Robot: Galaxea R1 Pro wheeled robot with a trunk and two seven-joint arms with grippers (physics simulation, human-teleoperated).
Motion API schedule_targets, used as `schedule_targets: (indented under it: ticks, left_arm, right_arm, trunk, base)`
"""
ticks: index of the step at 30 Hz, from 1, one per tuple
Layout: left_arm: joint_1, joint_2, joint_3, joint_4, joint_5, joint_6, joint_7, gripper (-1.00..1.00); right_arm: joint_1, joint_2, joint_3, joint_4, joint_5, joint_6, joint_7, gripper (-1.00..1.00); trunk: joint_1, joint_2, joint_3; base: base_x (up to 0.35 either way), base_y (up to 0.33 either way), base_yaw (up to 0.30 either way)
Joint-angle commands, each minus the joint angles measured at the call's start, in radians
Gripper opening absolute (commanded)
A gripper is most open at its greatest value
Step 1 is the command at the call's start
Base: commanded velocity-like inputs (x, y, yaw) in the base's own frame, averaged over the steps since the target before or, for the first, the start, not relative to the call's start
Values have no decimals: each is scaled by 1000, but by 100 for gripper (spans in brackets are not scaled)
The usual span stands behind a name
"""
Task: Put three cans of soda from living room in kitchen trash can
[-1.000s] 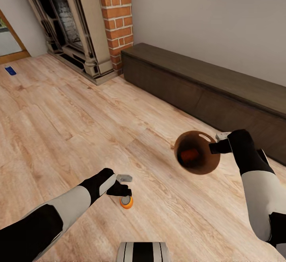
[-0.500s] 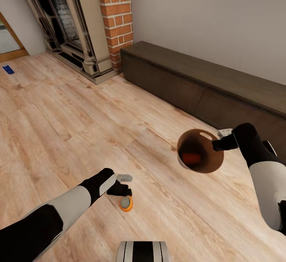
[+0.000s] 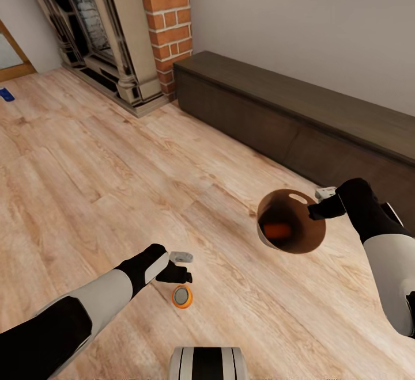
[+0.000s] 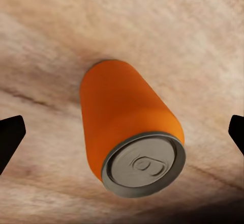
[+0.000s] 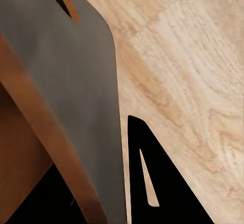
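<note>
We note the left gripper (image 3: 183,269) has let go: its fingers now stand wide and the orange can (image 3: 183,297) has dropped clear onto the wood floor (image 3: 86,184), tipped, silver top toward us. It must be regrasped. The right gripper (image 3: 318,206) keeps its fingers clamped on the trash can (image 3: 291,221) rim, an orange can inside.

Home living room, brick fireplace (image 3: 109,34), pale wood floor (image 3: 115,167), low dark cabinet (image 3: 300,121)
</note>
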Motion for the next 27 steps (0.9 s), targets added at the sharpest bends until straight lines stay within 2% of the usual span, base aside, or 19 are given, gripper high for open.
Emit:
schedule_targets:
  ticks: [1,5,12,27]
  left_arm:
    - [0,-1,0,0,0,0,0,100]
    - [0,-4,0,0,1,1,0,100]
    - [4,-22,-2,0,-1,9,2,100]
    - [6,-24,-3,0,-2,9,3,100]
  right_arm:
    - [-1,0,0,0,-19,7,4,-100]
    - [-1,1,1,0,-19,7,4,-100]
    - [-1,1,1,0,-19,7,4,-100]
    - [-1,2,1,0,-19,7,4,-100]
  trunk:
    - [0,0,-4]
    - [2,-1,-19]
    - [2,-1,-19]
    - [2,-1,-19]
  base:
    - [2,0,0]
    - [0,0,0]
    - [0,0,0]
    - [0,0,0]
